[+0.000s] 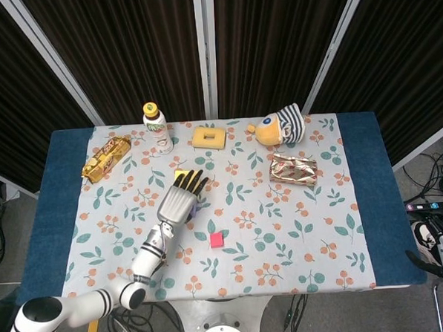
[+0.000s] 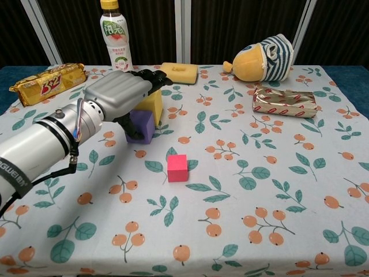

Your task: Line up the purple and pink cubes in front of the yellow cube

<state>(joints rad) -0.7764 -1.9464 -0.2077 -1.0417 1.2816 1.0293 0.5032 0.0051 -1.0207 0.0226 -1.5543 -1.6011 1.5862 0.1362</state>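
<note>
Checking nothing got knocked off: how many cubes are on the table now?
3. The yellow cube sits behind the purple cube, both partly covered by the left hand. The pink cube stands alone nearer the front. None seem hidden.

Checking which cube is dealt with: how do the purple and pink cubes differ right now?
The purple cube sits right against the yellow cube, under the left hand; the pink cube stands alone in the open, nearer the table's front edge. The purple cube looks bigger than the pink. Both rest flat on the tablecloth.
</note>
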